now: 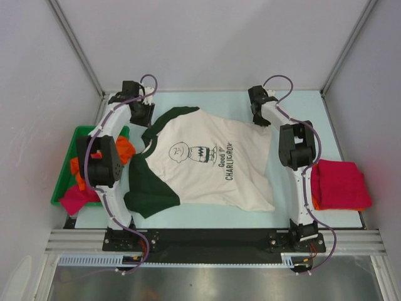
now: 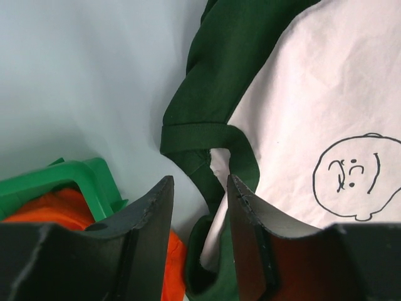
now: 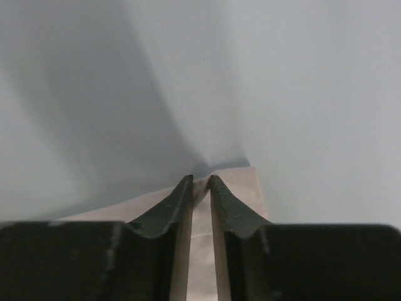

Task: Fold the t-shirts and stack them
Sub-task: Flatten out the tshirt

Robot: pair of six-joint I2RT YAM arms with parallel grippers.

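The cream t-shirt (image 1: 213,166) with dark green sleeves and the cartoon-face print lies spread on the table, collar toward the left. My left gripper (image 1: 141,114) hovers over its far left part with jaws apart. In the left wrist view the left gripper (image 2: 199,191) is open over the green collar (image 2: 207,135), and the printed face (image 2: 357,179) shows at right. My right gripper (image 1: 260,118) is at the shirt's far right corner. In the right wrist view the right gripper (image 3: 200,182) is shut on the cream cloth corner (image 3: 241,194).
A green bin (image 1: 74,141) stands at the left with orange (image 1: 125,149) and magenta-pink (image 1: 78,197) shirts in it; its rim (image 2: 69,179) shows in the left wrist view. A folded crimson shirt (image 1: 341,182) lies on an orange one at the right.
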